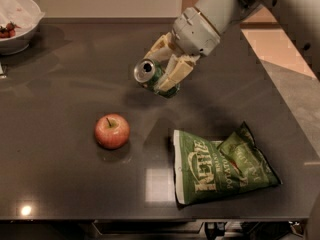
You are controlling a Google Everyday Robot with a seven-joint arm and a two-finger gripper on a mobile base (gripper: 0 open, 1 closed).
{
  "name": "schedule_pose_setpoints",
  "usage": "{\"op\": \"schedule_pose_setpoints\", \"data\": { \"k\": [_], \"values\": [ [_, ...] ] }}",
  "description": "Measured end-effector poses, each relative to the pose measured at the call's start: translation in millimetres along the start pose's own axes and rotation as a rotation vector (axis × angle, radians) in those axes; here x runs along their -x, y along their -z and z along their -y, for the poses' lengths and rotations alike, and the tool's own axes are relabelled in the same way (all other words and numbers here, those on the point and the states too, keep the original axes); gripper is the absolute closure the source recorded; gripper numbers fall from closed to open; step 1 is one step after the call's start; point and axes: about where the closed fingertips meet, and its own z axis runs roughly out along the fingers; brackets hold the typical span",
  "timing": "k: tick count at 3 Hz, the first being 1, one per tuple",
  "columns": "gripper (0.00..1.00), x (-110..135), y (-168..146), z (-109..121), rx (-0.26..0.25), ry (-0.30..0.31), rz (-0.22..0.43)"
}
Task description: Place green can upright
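The green can (151,77) is held in the air above the middle of the dark table (60,174). It is tilted, with its silver top and pull tab facing left and toward the camera. My gripper (165,70) is shut on the can, its cream fingers (177,73) clasping the body from both sides. The arm comes in from the upper right. The can's lower end is partly hidden behind the fingers.
A red apple (112,131) sits on the table to the lower left of the can. A flat green chip bag (222,166) lies at the lower right. A white bowl (17,21) with red food stands at the far left corner. The table's right edge runs near the arm.
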Motion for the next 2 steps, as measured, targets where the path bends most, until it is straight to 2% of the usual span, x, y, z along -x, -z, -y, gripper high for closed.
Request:
{"op": "schedule_pose_setpoints", "data": {
  "k": [1,2],
  "values": [
    [1.00,3.1,-15.8,1.2,-0.004,-0.129,0.134],
    [1.00,0.7,-28.4,0.0,-0.033,-0.202,0.289]
  ]
}}
